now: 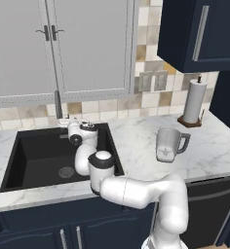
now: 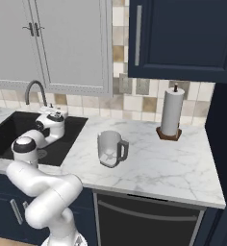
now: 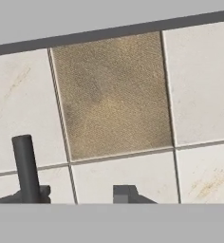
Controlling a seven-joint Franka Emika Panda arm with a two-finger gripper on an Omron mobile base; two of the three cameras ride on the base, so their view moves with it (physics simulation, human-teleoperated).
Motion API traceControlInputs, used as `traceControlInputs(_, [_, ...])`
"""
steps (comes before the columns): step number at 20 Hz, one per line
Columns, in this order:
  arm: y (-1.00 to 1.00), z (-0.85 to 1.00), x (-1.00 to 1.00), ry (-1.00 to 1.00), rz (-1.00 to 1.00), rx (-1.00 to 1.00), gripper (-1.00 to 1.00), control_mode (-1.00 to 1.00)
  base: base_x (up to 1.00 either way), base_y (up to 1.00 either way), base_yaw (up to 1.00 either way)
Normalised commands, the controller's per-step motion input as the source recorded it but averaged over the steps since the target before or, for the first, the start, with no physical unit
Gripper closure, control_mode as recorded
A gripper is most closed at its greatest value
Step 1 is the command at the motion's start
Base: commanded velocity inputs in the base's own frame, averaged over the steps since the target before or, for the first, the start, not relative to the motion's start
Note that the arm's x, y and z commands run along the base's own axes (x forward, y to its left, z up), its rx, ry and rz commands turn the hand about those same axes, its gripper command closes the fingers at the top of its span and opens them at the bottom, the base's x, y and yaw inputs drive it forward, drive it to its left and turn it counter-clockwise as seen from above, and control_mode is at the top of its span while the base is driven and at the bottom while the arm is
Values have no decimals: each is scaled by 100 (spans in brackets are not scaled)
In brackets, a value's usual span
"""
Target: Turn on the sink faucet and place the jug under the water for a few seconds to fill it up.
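One jug [image 1: 170, 144], one sink [image 1: 39, 158], one faucet [image 2: 35, 90], one paper-towel roll [image 1: 193, 101]

No text, label, brand, number or sign could be read anywhere in these views. The jug [image 1: 169, 144] carried only a small blurred mark low on its wall, and the upper cabinet [image 2: 182, 38] fronts were plain.

The jug [image 2: 109, 149] stands upright on the counter [image 2: 163, 158], well apart from the sink faucet [image 2: 36, 91].
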Motion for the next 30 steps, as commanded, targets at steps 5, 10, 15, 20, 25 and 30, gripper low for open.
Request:
traceControlInputs(5, [-72, -31, 27, 7, -13, 18, 100, -100, 0, 0, 0])
traceControlInputs(10, [-79, -36, 27, 7, -9, 19, 100, -100, 0, 0, 0])
traceControlInputs(15, [-77, -39, 24, 8, -7, 18, 100, -100, 0, 0, 0])
traceControlInputs(20, [-58, -35, 3, 5, -8, 16, 100, -100, 0, 0, 0])
traceControlInputs(25, [-49, -32, 0, 6, -8, 14, 100, -100, 0, 0, 0])
traceControlInputs(30, [-15, -27, 0, 8, -4, 2, -100, -100, 0, 0, 0])
